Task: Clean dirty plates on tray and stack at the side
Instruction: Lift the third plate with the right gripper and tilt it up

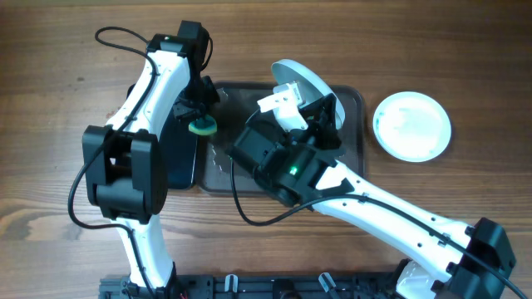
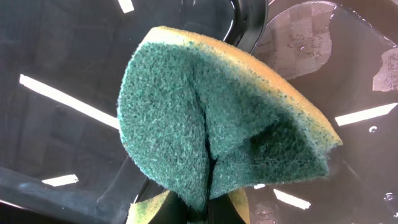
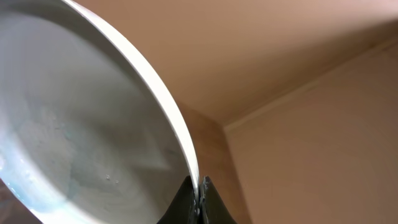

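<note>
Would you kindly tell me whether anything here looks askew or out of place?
One plate stands steeply tilted over the tray, pinched at its rim by the right gripper, with a faint blue smear on it.

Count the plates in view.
2. A tilted plate is in the right tool above the tray; a flat plate lies on the table, right of the tray. Others may be hidden.

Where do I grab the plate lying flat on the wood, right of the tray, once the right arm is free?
By its rim: the flat plate is too wide to span, so only the thin lip fits the jaws. Probably come in low from the edge nearest the right arm, one finger over and one under. The right gripper pinches the tilted plate that way.
</note>
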`<action>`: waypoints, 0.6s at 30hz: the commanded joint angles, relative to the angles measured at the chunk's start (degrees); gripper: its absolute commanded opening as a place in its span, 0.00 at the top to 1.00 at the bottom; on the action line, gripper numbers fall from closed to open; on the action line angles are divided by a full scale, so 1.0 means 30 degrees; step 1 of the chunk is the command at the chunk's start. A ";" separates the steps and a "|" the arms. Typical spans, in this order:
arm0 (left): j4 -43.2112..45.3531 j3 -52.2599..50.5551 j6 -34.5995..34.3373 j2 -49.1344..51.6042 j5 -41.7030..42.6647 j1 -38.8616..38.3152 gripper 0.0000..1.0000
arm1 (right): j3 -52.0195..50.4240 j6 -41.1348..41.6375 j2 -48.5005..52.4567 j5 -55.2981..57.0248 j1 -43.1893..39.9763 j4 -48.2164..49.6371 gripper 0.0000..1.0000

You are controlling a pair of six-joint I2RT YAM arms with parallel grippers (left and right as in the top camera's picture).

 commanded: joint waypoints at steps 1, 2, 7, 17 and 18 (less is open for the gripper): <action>0.0051 0.0211 0.0036 -0.0386 -0.0189 -0.0160 0.96 | 0.0153 0.0007 -0.0605 0.1967 0.0189 0.0182 0.96; 0.0051 0.0211 0.0036 -0.0386 -0.0189 -0.0160 0.96 | 0.0153 0.0058 -0.0605 0.1894 0.0189 0.0189 0.96; 0.0051 0.0211 0.0036 -0.0386 -0.0197 -0.0160 0.96 | 0.0153 0.0029 -0.0597 -0.4932 -0.0138 0.0408 0.96; 0.0029 0.0211 0.0189 -0.0386 -0.0335 -0.0160 0.96 | 0.0153 -0.1450 -0.0656 -2.6134 -0.5457 0.1712 0.96; 0.0029 0.0211 0.0189 -0.0386 -0.0335 -0.0160 0.96 | 0.0153 -0.1443 -0.0699 -2.7511 -0.6258 0.1821 0.96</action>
